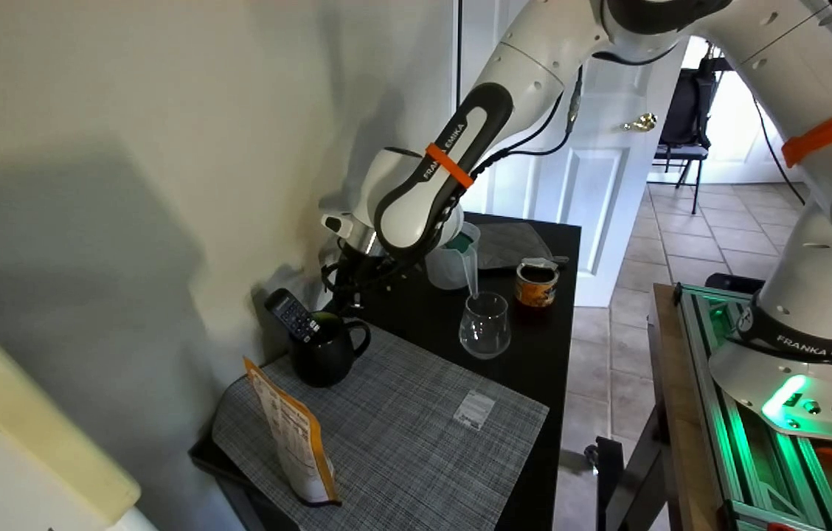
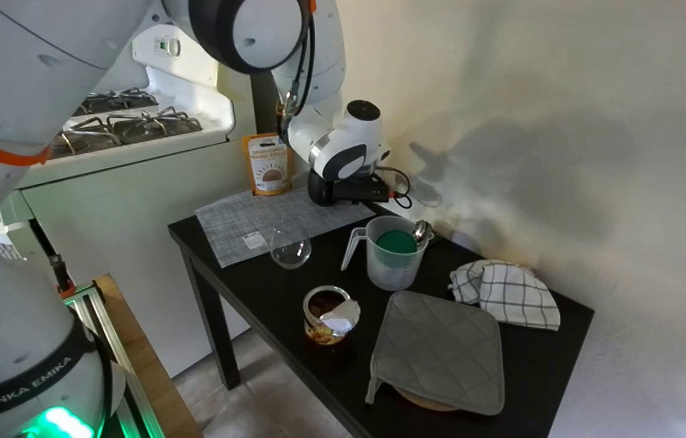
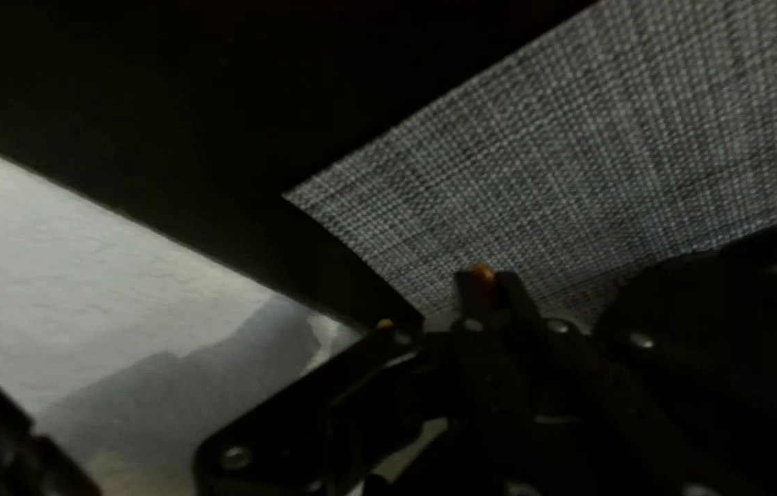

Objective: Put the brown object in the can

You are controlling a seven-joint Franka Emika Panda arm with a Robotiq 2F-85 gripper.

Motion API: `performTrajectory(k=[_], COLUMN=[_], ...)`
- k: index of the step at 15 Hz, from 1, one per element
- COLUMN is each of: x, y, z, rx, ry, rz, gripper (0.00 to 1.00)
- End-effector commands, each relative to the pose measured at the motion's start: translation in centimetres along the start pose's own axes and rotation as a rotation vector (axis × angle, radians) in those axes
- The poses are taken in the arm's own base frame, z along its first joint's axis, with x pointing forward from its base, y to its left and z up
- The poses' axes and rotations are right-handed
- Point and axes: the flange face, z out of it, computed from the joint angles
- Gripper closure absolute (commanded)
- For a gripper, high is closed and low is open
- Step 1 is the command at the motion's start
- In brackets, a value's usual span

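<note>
The can [image 1: 536,289] is short and orange-brown with a dark open top; its foil lid is peeled back in an exterior view [image 2: 322,331]. It stands on the black table, far from my gripper. In the wrist view my gripper [image 3: 488,293] has its two fingertips close together around a small orange-brown object [image 3: 483,274], the brown object. Its lower part is dark and hard to see. In an exterior view my gripper [image 1: 346,299] is above the back of the table, beside the black mug [image 1: 320,361]. The brown object is too small to make out in the exterior views.
A clear glass [image 1: 485,328] and a measuring jug [image 2: 393,261] stand between my gripper and the can. The mug holds a remote [image 1: 290,313]. A pouch [image 1: 294,435] stands on the grey mat [image 1: 416,428]. A pot holder [image 2: 440,353] and cloth [image 2: 516,292] lie beyond.
</note>
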Motion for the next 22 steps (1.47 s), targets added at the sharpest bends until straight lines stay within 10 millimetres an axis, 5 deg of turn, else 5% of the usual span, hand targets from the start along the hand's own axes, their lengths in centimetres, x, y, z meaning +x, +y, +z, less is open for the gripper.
performTrajectory(k=[1,5,9,16,20,22], x=[-3.5,-6.7,-7.3,-10.0,-15.0,-17.8], y=[-1.1,-2.7,-6.3,-8.0,-7.3,-6.7], z=[-5.8,-11.4,-16.3,-27.3,-31.7,-32.2], rx=[-0.050,-0.098,-0.125,-0.236,-0.246,-0.230], ry=[-0.119,-0.187,-0.215,-0.223,-0.330,-0.392], rz=[0.023,0.049,0.043,0.369,0.576,0.679], gripper=[0.98,0.98,0.98,0.98,0.98,0.98])
